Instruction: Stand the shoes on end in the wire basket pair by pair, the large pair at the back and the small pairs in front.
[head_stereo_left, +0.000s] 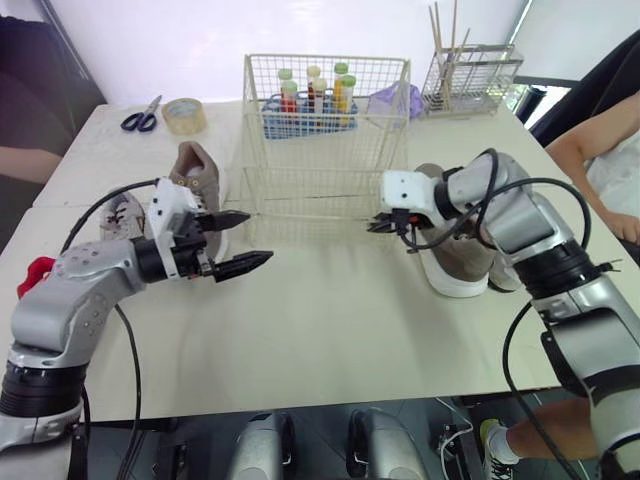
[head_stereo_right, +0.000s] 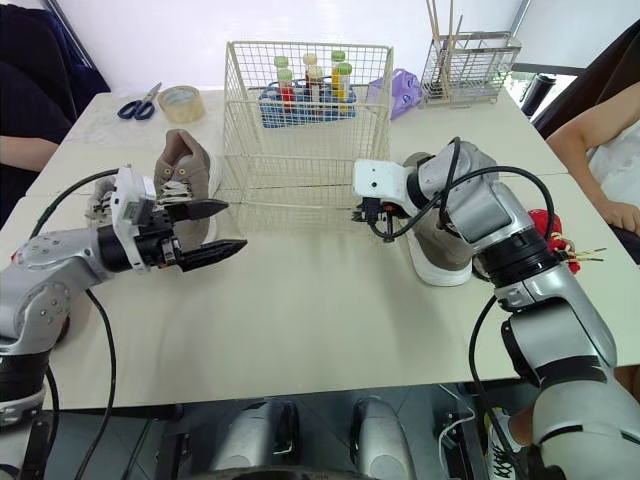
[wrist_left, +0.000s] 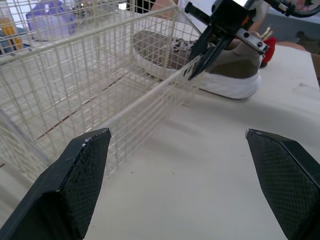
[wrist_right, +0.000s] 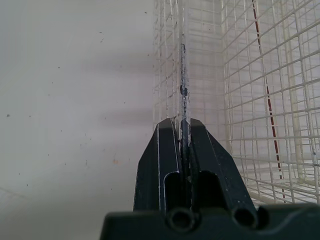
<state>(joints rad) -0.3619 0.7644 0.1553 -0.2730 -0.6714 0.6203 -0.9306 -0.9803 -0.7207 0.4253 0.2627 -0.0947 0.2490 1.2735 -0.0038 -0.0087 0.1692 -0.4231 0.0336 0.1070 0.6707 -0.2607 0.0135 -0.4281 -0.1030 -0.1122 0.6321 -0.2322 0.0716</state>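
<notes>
Currently in hand: by my reading, setting the wire basket (head_stereo_left: 325, 60) in place before loading; no shoe is inside it yet.
Basket: mid-table, toward the far edge, empty.
Right gripper (head_stereo_left: 375, 226): fingers pinched tight on one wire at the basket's near top edge, right-hand corner; the right wrist view shows the wire clamped between both fingers.
Left gripper (head_stereo_left: 258, 236): fingers spread wide, holding nothing, hovering off the table just beside the basket's near left corner.
Large pair: split. One taupe shoe (head_stereo_left: 460, 260) lies on its sole toward the table's right edge, behind the right arm. The other taupe shoe (head_stereo_left: 195, 170) is toward the left edge, just behind the left gripper.
Small shoe (head_stereo_left: 120, 215): pale, partly hidden by the left arm, near the left edge.
Next move: probably release the wire, then take a large shoe first, since it belongs at the back. It needs a firm hold, then turning on end.
</notes>
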